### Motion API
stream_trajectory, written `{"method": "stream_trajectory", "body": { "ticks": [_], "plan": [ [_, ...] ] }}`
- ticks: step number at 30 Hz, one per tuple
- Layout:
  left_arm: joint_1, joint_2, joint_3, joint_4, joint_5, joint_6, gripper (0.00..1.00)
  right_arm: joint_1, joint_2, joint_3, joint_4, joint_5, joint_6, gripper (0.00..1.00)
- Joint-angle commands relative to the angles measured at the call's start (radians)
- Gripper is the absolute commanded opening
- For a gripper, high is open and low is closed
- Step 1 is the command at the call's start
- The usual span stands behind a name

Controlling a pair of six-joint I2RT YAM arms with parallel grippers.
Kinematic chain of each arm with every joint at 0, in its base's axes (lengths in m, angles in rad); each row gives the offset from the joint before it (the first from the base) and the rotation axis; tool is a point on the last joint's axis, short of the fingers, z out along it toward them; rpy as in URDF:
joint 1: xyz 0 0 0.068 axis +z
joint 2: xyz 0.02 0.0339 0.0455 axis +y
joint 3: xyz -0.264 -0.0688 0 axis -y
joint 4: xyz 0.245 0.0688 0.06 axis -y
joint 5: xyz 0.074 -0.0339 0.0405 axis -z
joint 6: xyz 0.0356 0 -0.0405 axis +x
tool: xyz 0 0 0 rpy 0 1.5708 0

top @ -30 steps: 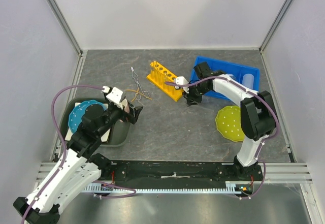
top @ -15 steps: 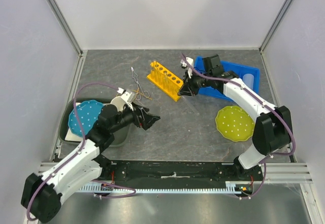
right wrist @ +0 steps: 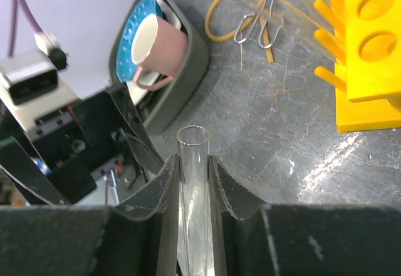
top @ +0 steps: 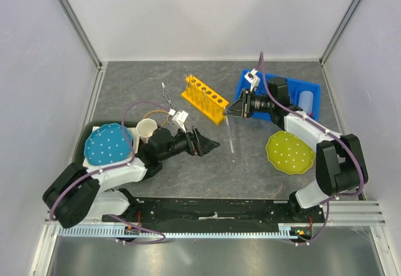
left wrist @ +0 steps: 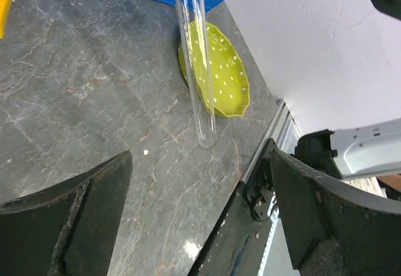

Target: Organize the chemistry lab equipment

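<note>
Grip: right fingers point(right wrist: 229, 194) pinch thin clear rod point(right wrist: 193, 163), hanging tilted over surface point(top: 138, 76) middle, near yellow holed rack point(top: 203, 98); left fingers point(left wrist: 81, 219) spread wide, empty, near rod's lower end.

The thin clear rod point(left wrist: 196, 63) runs off the left wrist view's top edge.
</note>
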Motion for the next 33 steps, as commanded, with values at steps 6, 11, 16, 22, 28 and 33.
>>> {"method": "stream_trajectory", "body": {
  "ticks": [6,11,16,22,28,33],
  "plan": [
    [-0.108,0.249,0.206,0.090,-0.150,-0.107,0.89,-0.046,-0.039,-0.095,0.267,-0.033,0.281,0.20],
    [-0.128,0.323,0.270,0.042,-0.159,-0.121,0.76,-0.046,-0.051,-0.112,0.279,-0.027,0.298,0.21],
    [-0.128,0.340,0.286,-0.035,-0.201,-0.133,0.56,-0.045,-0.057,-0.121,0.290,-0.020,0.312,0.21],
    [-0.129,0.354,0.298,-0.071,-0.184,-0.133,0.36,-0.046,-0.056,-0.136,0.325,-0.008,0.338,0.22],
    [-0.128,0.349,0.318,-0.092,-0.135,-0.135,0.14,-0.047,-0.076,-0.147,0.311,-0.017,0.301,0.29],
    [-0.120,0.280,0.298,-0.136,-0.095,-0.127,0.13,-0.064,-0.103,-0.119,0.152,-0.054,0.094,0.50]
  ]
}}
